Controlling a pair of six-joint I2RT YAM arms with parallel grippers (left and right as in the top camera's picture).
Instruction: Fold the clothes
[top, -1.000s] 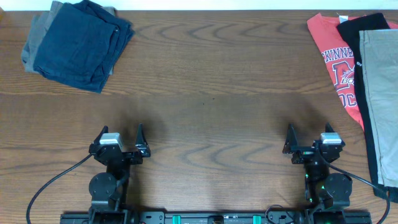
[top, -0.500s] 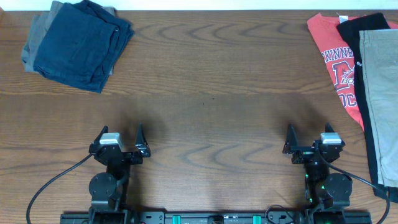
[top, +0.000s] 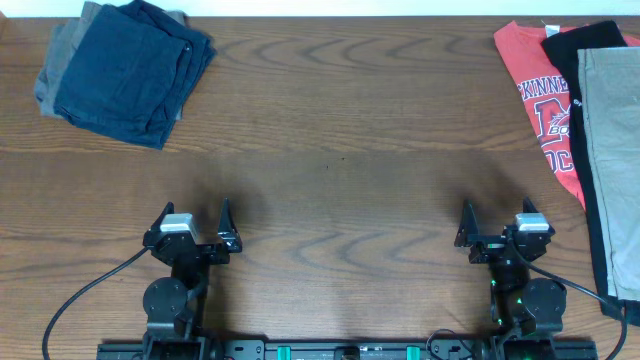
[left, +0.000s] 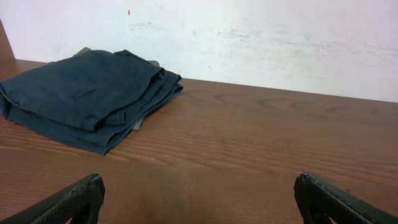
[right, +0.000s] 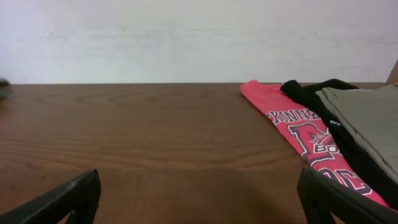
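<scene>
The dark navy shorts (top: 128, 68) lie folded at the table's far left corner, on top of a grey-brown garment (top: 55, 65). They also show in the left wrist view (left: 87, 96), far ahead and to the left. My left gripper (top: 192, 222) is open and empty near the front edge, far from the shorts; its fingertips (left: 199, 199) frame bare wood. My right gripper (top: 495, 222) is open and empty at the front right, its fingertips (right: 199, 196) over bare wood.
A red printed T-shirt (top: 535, 90), a black garment (top: 590, 40) and a khaki garment (top: 612, 150) lie piled at the far right edge, also in the right wrist view (right: 298, 127). A white wall runs behind the wooden table (top: 340, 150).
</scene>
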